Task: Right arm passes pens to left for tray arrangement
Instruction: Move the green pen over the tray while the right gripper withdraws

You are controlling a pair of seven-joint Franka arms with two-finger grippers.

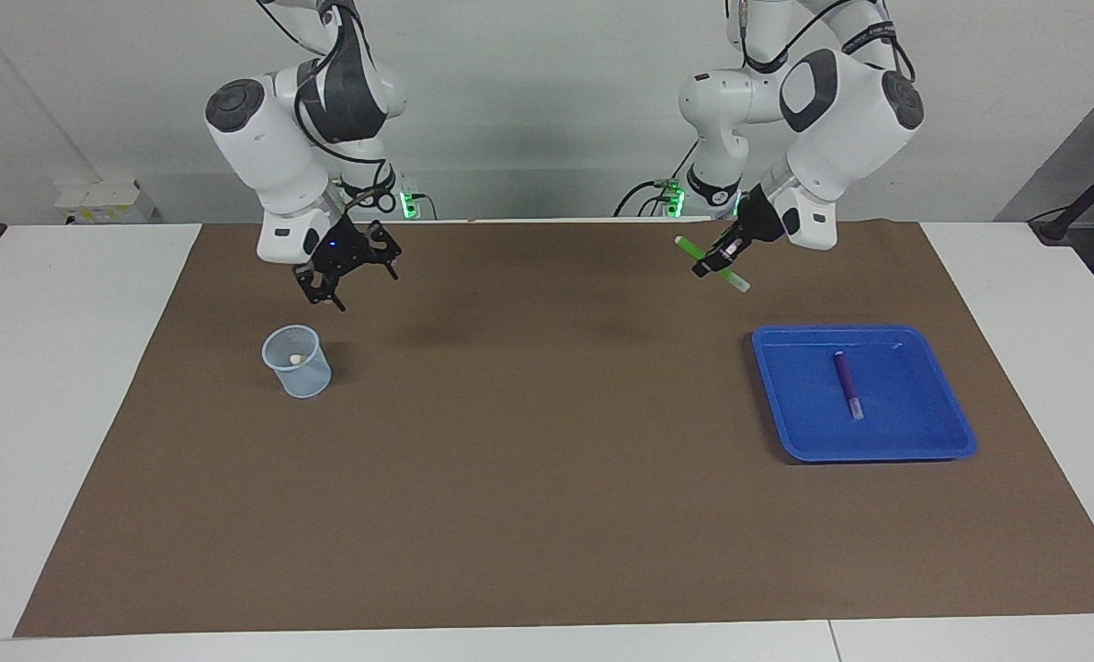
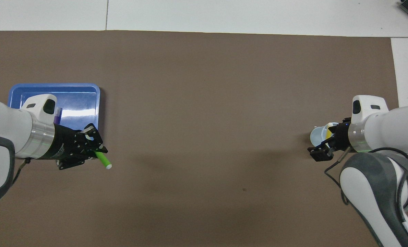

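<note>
My left gripper is shut on the bright green pen and holds it tilted in the air over the mat, beside a corner of the blue tray. It also shows in the overhead view with the green pen. The purple pen lies flat in the tray. My right gripper, blue light on, is open and empty over the mat, just by the mesh cup. The yellow pen stands in that cup, its pale end and some of its yellow body showing.
A brown mat covers the middle of the white table. The cup stands toward the right arm's end, the tray toward the left arm's end. In the overhead view my right gripper partly covers the cup.
</note>
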